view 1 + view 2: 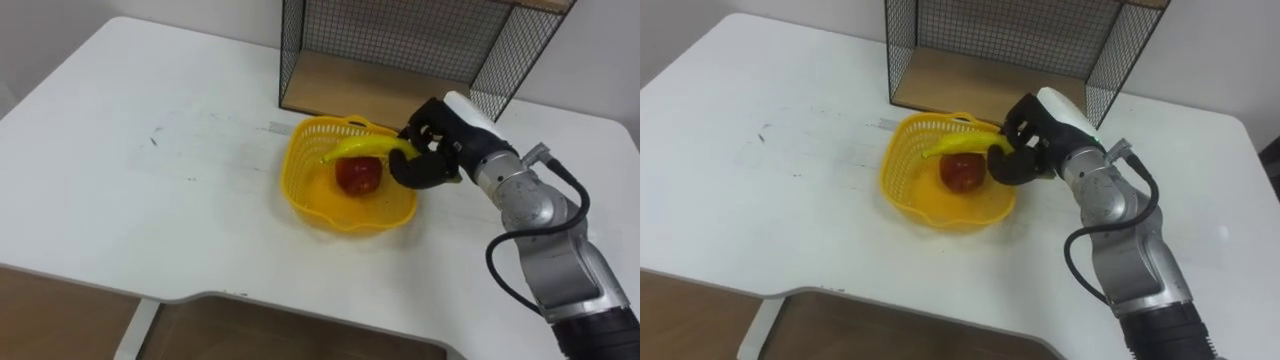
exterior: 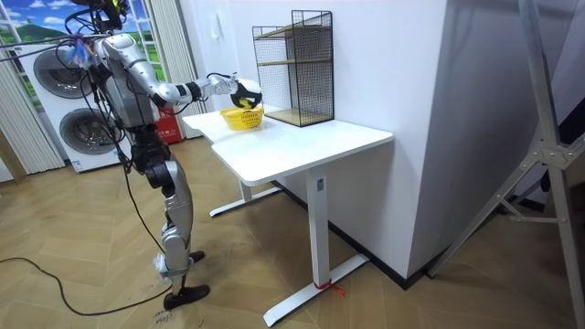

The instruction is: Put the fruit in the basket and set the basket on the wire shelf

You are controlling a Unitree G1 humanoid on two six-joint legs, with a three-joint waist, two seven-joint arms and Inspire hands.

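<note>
apple [image 1: 358,174] in basket [image 1: 299,186] on bench [image 1: 150,170] | right hand [image 1: 432,152] curled round banana [image 1: 362,147] end, banana across basket rim, we judge not released | we still owe: drop banana, lift basket onto shelf [image 1: 340,85] just behind

Right end of banana [image 1: 362,147] hidden inside curled fingers of right hand [image 1: 432,152]; hand covers right rim of yellow basket [image 1: 330,212]; wire shelf [image 1: 400,40] upper part cut off by top edge; basket contents in room view too small to tell
</note>
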